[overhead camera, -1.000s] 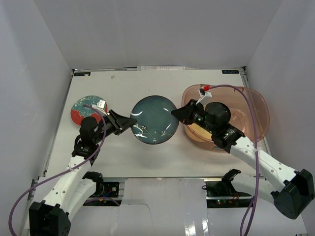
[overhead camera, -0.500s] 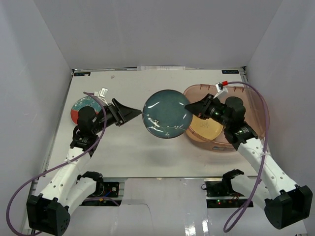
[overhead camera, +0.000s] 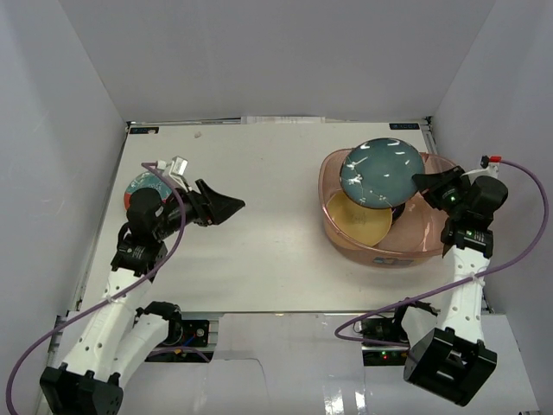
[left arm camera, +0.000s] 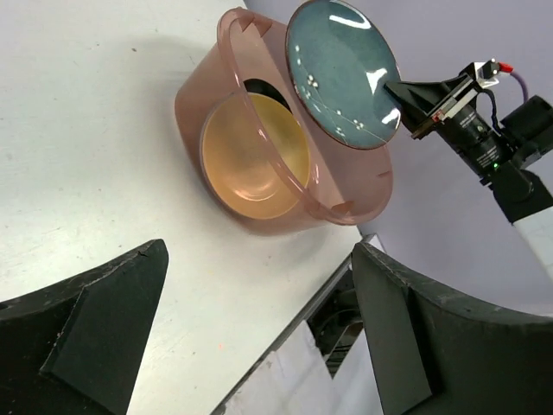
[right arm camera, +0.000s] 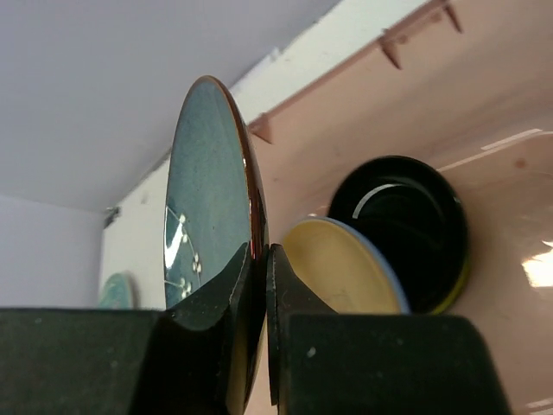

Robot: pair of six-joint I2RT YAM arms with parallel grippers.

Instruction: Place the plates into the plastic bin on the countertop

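Teal plate (overhead camera: 382, 174) atilt over bin (overhead camera: 425, 239), R hand (overhead camera: 421, 181)

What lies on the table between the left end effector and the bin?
Nothing: in the top view, the table is bare between the left end effector and the bin.

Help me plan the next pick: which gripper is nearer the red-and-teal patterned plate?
Left. The left gripper hangs open just beside the patterned plate, its arm above it; the right gripper is across the countertop over the plastic bin, gripping the dark teal plate.
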